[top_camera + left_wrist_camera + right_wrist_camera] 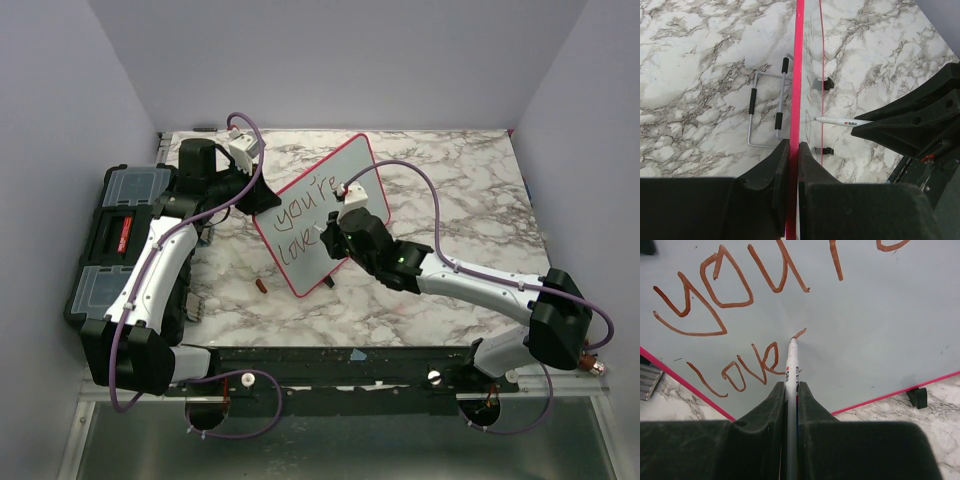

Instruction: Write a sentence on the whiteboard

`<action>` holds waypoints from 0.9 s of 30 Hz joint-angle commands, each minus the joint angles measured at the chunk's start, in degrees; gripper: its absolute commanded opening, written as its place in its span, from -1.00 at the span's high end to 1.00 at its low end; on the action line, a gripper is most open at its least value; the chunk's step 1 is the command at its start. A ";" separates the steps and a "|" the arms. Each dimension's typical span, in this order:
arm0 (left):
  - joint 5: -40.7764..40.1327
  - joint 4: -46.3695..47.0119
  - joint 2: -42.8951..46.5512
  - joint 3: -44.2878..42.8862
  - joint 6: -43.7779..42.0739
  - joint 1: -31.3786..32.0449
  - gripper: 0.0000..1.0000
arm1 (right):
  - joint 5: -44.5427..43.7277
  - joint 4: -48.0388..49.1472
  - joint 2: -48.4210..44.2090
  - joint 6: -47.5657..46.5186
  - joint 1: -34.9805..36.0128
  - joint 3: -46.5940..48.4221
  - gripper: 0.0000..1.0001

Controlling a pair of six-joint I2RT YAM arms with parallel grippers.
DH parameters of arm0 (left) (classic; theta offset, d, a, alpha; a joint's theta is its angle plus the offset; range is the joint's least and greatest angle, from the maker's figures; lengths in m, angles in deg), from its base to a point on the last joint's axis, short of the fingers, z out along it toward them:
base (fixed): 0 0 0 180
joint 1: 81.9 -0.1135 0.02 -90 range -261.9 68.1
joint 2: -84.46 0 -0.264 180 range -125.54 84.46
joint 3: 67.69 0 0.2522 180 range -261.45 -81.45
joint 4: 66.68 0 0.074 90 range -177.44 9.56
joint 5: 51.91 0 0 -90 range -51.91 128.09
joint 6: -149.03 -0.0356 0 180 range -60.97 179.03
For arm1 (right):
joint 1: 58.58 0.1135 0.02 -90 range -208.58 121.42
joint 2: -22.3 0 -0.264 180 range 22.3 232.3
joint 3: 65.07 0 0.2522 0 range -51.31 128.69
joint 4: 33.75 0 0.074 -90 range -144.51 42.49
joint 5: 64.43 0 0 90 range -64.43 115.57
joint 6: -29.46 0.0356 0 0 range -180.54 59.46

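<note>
**Q:** Status of the sentence?

**A:** Partway. The whiteboard (335,180) carries "you're" on its upper line in reddish-brown ink. The lower line reads "love", plus a short stroke right at the tip of my marker (791,357). I take that stroke as the next letter being formed.

**Q:** Where does the board sit, and what holds it?

**A:** On the worktop (470,200), to the right of the black toolbox (120,235). It stands on edge and tilted, written face toward my right arm. My left fingers (775,167) are pressed together on its red-pink frame, one on each face. From the left wrist the board shows edge-on. A wire stand (767,107) lies flat on the marble beside it. My judgement: the grip, not the stand, holds the board up.

**Q:** Right side?

**A:** Right fingers (772,405) are clamped on the marker barrel. The tip touches the board face just right of the "e".

**Q:** What is left?

**A:** Judgement only. Finish this word, then add any closing words; the task does not fix the wording. There is bare surface to the right of the tip, so room is no constraint. A small reddish-brown piece (261,286) lies on the worktop near the board's lower corner. It is perhaps the marker's cap, but too small to tell.
</note>
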 commanded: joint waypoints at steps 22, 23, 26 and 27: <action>-1.99 2.42 1.79 0.08 -1.74 0.50 1.00 | -0.17 -1.10 -0.13 2.94 -0.18 -3.99 0.99; -1.99 2.41 1.79 0.08 -1.73 0.50 1.00 | -0.44 -1.26 -0.23 2.99 -0.15 -3.93 0.99; -1.99 2.41 1.79 0.08 -1.74 0.50 1.00 | -1.74 -1.65 -0.27 3.08 -0.15 -3.71 0.99; -1.95 2.44 1.75 0.08 -1.74 0.50 1.00 | -2.18 -1.69 -0.27 3.03 -0.18 -3.57 0.99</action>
